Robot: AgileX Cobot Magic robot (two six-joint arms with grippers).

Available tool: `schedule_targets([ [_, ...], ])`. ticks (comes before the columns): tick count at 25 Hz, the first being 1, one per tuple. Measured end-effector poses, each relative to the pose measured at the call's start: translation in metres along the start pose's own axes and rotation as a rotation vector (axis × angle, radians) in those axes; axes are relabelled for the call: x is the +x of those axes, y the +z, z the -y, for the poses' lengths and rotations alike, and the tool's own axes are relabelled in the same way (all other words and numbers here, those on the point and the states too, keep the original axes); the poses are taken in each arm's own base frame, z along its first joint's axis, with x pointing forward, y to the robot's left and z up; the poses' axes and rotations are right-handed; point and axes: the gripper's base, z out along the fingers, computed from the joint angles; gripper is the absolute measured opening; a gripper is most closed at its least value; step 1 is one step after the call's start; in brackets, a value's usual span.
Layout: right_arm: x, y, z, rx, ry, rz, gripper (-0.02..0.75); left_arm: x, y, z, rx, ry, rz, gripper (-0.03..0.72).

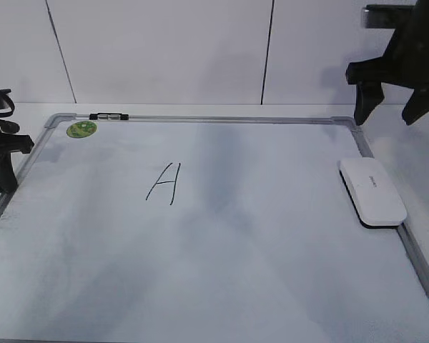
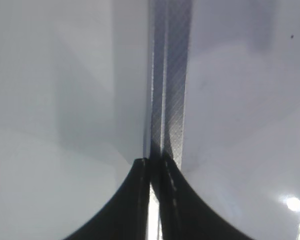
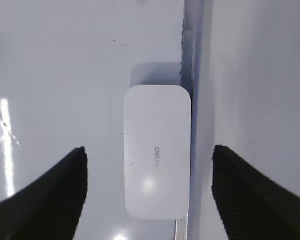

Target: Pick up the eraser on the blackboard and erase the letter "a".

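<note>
The white eraser (image 1: 372, 191) lies flat on the blackboard (image 1: 257, 243), against its right frame rail. In the right wrist view the eraser (image 3: 157, 150) lies below and between my jaws. My right gripper (image 3: 149, 150) is open and empty, and in the exterior view it (image 1: 388, 114) hangs above the board's far right corner. My left gripper (image 2: 152, 162) is shut and empty over the board's left frame rail (image 2: 170, 75), at the left edge of the exterior view (image 1: 1, 171). A capital "A" (image 1: 164, 184) is written mid-board. No lowercase "a" shows.
A green round sticker (image 1: 81, 129) sits in the board's far left corner. A small dark piece (image 1: 109, 116) sits on the far frame rail. White wall panels stand behind the board. The board lies on a white table.
</note>
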Motion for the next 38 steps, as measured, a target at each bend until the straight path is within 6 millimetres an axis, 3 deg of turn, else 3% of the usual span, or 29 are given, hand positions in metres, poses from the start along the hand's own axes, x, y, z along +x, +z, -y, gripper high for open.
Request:
schedule_targets([
  [9, 0.005, -0.024, -0.003, -0.05, 0.018, 0.046, 0.589, -0.001, 0.0, 0.0, 0.0, 0.002, 0.01, 0.016],
  [26, 0.005, -0.025, -0.004, -0.064, 0.022, 0.046, 0.582, -0.001, 0.0, 0.0, 0.003, -0.001, 0.014, 0.021],
  [30, 0.006, -0.025, -0.004, -0.065, 0.023, 0.046, 0.582, -0.001, 0.0, 0.0, 0.003, -0.001, 0.014, 0.067],
  [38, 0.006, -0.025, -0.004, -0.065, 0.023, 0.045, 0.582, -0.001, -0.002, -0.001, -0.017, 0.001, 0.009, 0.228],
])
